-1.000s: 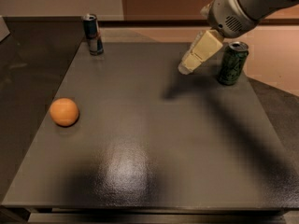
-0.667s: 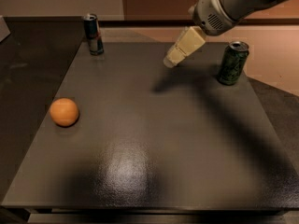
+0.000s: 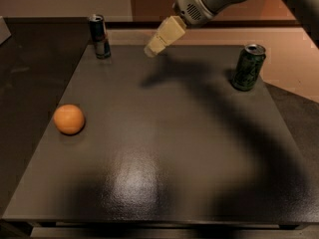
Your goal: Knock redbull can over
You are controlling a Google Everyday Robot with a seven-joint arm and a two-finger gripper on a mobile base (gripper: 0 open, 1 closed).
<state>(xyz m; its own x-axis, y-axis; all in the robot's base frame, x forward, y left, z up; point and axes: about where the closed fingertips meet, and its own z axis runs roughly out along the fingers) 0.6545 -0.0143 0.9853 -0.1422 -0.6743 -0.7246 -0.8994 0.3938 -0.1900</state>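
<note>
- The can stands upright at the far left corner of the table, close to the back edge.
- It is slim, dark blue and silver, with a small red mark and a silver top.
- The gripper hangs above the far edge of the table, to the right of the can and at about the same height in the view.
- Gripper and can are apart, with a stretch of bare tabletop showing between them.
- The gripper is cream-coloured and slants down and to the left, its tip aimed toward the can's side of the table.
- Whether the gripper is released or clenched cannot be told from this angle, and nothing is seen in its hold.
- The arm comes in from the upper right, grey and white.
- The arm's shadow lies across the dark tabletop below and to the right of the gripper.
- A green can stands upright near the right edge, well apart from the gripper.
- An orange rests near the left edge, nearer the camera than the can.
</note>
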